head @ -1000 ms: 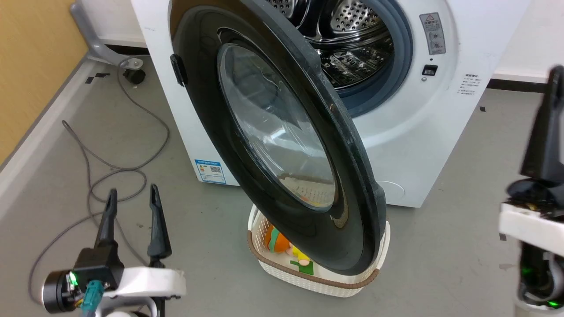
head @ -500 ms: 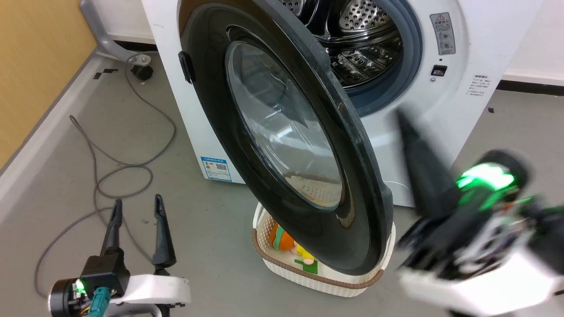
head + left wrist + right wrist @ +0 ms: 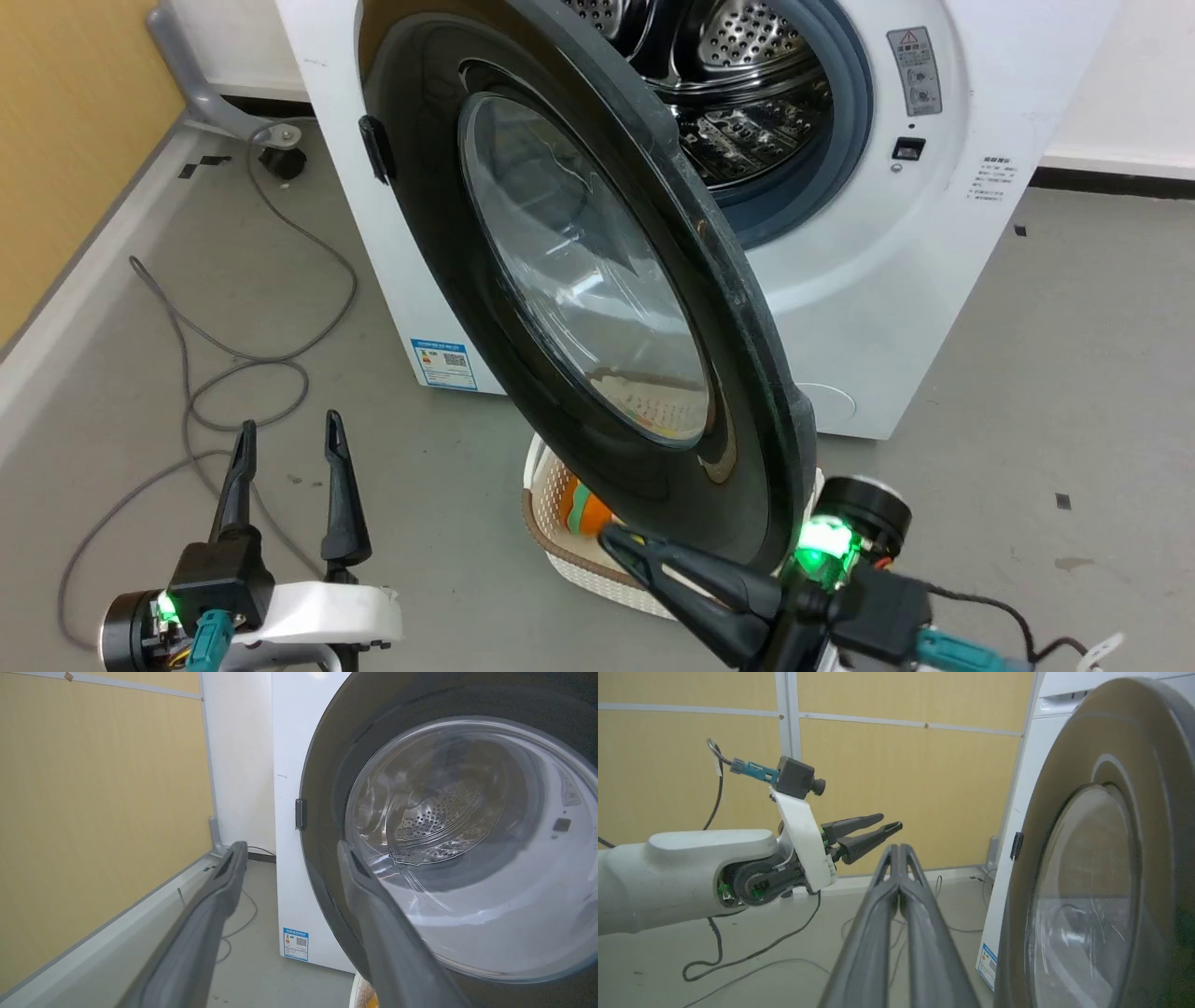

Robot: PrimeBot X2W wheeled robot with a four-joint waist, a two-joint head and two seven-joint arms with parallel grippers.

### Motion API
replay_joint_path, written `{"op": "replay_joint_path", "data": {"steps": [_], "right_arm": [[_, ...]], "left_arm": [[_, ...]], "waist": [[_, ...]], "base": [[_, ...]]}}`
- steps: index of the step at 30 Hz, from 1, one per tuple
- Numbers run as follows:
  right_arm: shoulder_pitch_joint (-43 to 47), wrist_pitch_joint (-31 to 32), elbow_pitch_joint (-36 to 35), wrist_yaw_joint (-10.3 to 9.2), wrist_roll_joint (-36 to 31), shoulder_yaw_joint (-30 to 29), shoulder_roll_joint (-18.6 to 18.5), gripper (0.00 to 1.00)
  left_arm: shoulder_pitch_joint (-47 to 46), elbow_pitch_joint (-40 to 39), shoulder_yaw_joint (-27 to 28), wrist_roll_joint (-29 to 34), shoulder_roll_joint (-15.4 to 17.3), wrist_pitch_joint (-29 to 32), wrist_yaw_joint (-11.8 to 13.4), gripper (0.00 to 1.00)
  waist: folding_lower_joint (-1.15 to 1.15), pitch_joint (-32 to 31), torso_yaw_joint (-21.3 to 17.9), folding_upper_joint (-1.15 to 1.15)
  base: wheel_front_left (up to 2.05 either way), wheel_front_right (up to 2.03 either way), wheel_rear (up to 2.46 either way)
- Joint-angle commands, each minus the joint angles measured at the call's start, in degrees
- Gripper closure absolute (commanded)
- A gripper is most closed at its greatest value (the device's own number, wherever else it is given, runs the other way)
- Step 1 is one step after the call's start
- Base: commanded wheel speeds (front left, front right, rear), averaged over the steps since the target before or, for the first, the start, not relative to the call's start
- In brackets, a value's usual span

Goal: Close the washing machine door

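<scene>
1. The door (image 3: 579,280) is swung wide open from the washer (image 3: 868,280). It is apparently hung on the left side, and its free edge is carried out over a basket (image 3: 560,551). The drum (image 3: 738,56) is left exposed.
2. The right gripper (image 3: 611,539) is seen with its jaws pressed together and nothing held. It lies nearly level, tips pointing left, just before the door's lower rim. Whether the rim is touched cannot be told.
3. The left gripper (image 3: 285,434) is seen with its jaws spread and empty, low on the left and well apart from the door.
4. The push is judged best made with the closed right fingers laid against the black rim near the free edge, far from the hinge side. The glass bowl should be avoided.
5. The door's own arc should be followed toward the washer's right front, with steady pressure kept up until the rim is seated flush and the catch is felt.
6. The basket below should be cleared, and the left arm kept out of the swing.
</scene>
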Motion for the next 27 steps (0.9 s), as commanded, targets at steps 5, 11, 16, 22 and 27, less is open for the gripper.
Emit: {"op": "replay_joint_path", "data": {"steps": [5,11,16,22,27], "right_arm": [[1.29,-0.25,6.45,0.03,-2.94,-0.8,-1.42,1.0],[2.9,-0.25,11.47,0.03,-3.59,-5.65,-1.41,1.0],[3.13,-0.25,15.61,0.03,-2.38,-11.61,0.28,1.0],[0.9,-0.25,19.44,0.03,-1.53,-17.92,1.43,1.0],[-3.11,-0.25,23.45,0.03,-1.7,-22.99,1.43,1.0]], "left_arm": [[0.88,-0.57,0.52,0.2,-0.46,-0.25,-0.44,0.0],[0.6,-0.77,0.53,0.76,-0.62,-0.25,-0.5,0.0],[-0.27,-0.97,-0.05,1.06,-0.7,-0.25,-0.44,0.0],[-1.93,-1.33,-1.02,1.03,-0.75,-0.25,-0.32,0.0],[-4.16,-1.71,-2.62,1.04,-0.77,-0.25,-0.31,0.0]], "waist": [[0.0,0.59,-0.5,0.0],[0.0,1.48,-1.34,0.0],[0.0,2.87,-1.97,0.0],[0.0,5.68,-2.21,0.0],[0.0,9.18,-1.77,0.0]], "base": [[0.0,0.0,0.0],[0.0,0.0,0.0],[0.0,0.0,0.0],[0.0,0.0,0.0],[0.0,0.0,0.0]]}}
